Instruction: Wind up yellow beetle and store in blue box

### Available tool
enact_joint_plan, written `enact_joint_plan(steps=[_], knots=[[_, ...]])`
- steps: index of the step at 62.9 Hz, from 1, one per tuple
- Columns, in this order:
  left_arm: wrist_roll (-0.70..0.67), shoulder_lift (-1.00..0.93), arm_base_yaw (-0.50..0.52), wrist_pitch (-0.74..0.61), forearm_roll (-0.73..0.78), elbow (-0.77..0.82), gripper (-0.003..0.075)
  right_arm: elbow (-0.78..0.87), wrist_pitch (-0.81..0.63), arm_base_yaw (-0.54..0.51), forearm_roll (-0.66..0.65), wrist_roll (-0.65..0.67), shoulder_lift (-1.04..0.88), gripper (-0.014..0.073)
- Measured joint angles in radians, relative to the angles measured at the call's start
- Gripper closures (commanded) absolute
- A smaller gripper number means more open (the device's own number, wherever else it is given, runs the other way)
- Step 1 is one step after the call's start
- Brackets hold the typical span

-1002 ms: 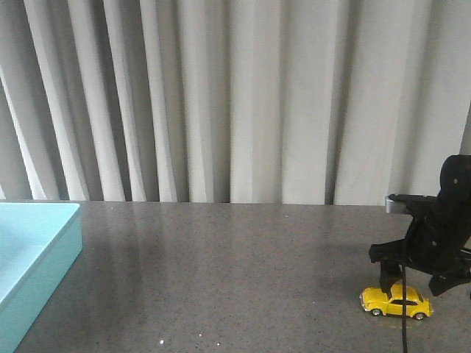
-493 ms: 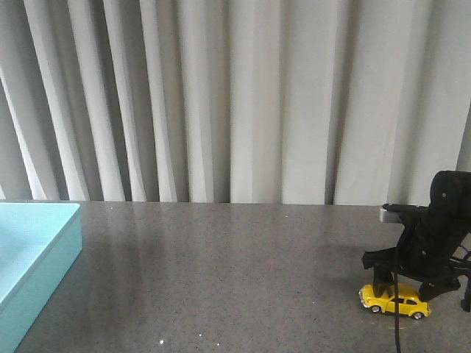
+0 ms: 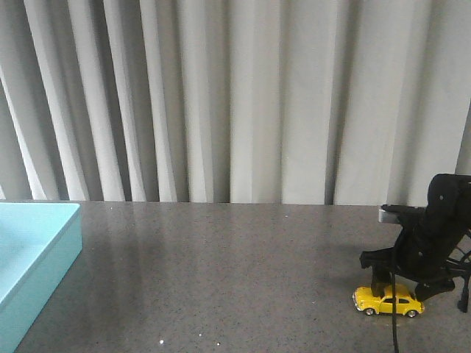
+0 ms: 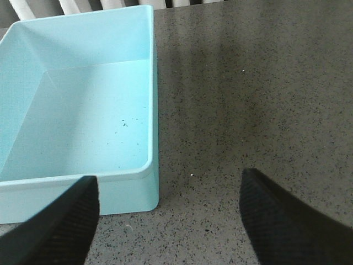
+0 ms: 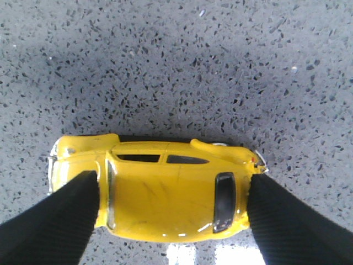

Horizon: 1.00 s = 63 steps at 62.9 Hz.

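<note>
The right gripper [image 5: 171,215] straddles the yellow beetle [image 5: 165,193], which sits on the speckled table [image 3: 221,265] at the robot's right. Its fingers touch the bonnet and the tail, though it is hard to tell whether they press firmly. Holding the rounded car end to end, the pads may slide off the curved metal, or the wheels may skid instead of winding. The blue box [image 4: 83,110] lies well apart at the far left, holding only dark specks. The left gripper [image 4: 165,221] hangs beside it, fingers spread, holding nothing.
</note>
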Motion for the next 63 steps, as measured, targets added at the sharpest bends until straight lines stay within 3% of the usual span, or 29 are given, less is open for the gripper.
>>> enact_joint_plan(steps=[25, 63], knots=[[0.000, 0.000, 0.000, 0.000, 0.000, 0.000, 0.0196, -0.002, 0.008, -0.035, -0.011, -0.030, 0.000, 0.0057], [0.000, 0.000, 0.000, 0.000, 0.000, 0.000, 0.0196, -0.002, -0.055, -0.337, 0.038, -0.206, 0.010, 0.0057]])
